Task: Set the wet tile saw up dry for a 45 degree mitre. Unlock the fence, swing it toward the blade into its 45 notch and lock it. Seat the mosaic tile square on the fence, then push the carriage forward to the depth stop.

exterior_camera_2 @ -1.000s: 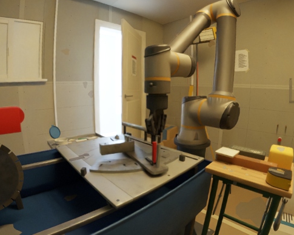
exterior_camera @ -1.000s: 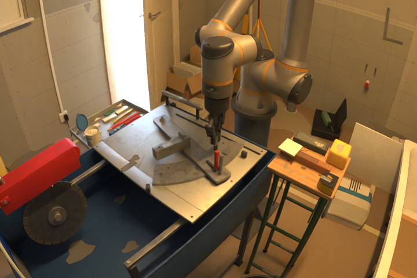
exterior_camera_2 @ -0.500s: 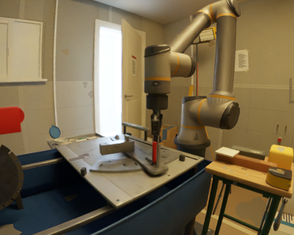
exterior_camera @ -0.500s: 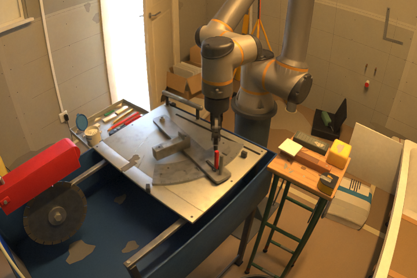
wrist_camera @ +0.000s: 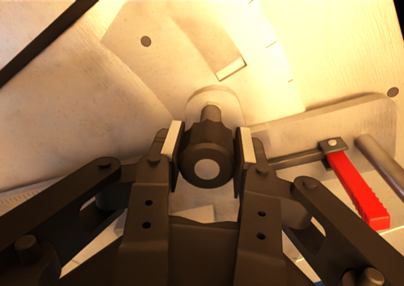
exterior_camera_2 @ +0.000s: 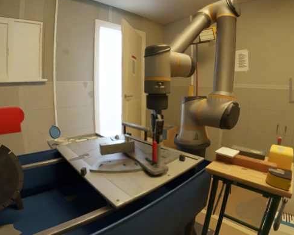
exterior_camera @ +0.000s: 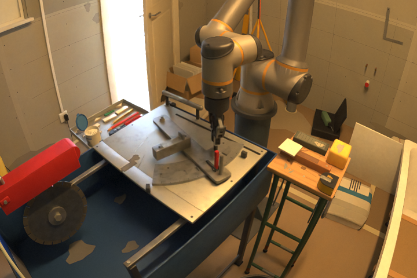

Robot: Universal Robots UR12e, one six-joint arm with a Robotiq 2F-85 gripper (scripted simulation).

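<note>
A dark lock knob on the fence arm sits between my two finger pads, which clamp its sides. My gripper is closed on it and points straight down over the right part of the carriage table. A red lever stands upright just in front of the knob, next to a grey steel peg. The fence arm runs diagonally across the table over a fan-shaped angle plate. A grey block sits against the fence. The saw blade with its red guard is far left.
The blue water tray lies under the carriage. A tool tray with pencils and a cup sits at the table's far left corner. A wooden stand to the right carries a yellow sponge, a tape measure and blocks. The robot base rises behind the table.
</note>
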